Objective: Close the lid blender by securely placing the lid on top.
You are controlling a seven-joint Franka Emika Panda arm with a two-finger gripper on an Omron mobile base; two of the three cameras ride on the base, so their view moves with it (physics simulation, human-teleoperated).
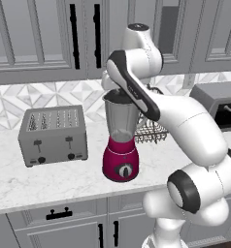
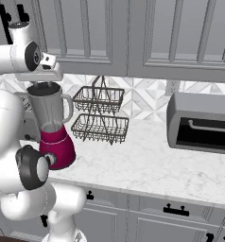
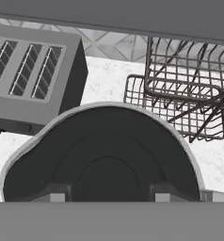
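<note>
On the marbled white tabletop (image 1: 64, 179), the magenta-based clear-jar blender (image 1: 120, 140) wears the round black lid (image 3: 104, 160); end effector (image 3: 107, 195) grip unclear.

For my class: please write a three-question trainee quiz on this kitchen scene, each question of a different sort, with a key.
1. True or false: the toaster stands on the blender's left in the left base view.
2. What sits directly under the gripper in the hand view? A) wire basket rack B) blender jar's mouth C) microwave
3. Fill in: the blender base is coloured ____.

Key: 1 true; 2 B; 3 magenta.
</note>
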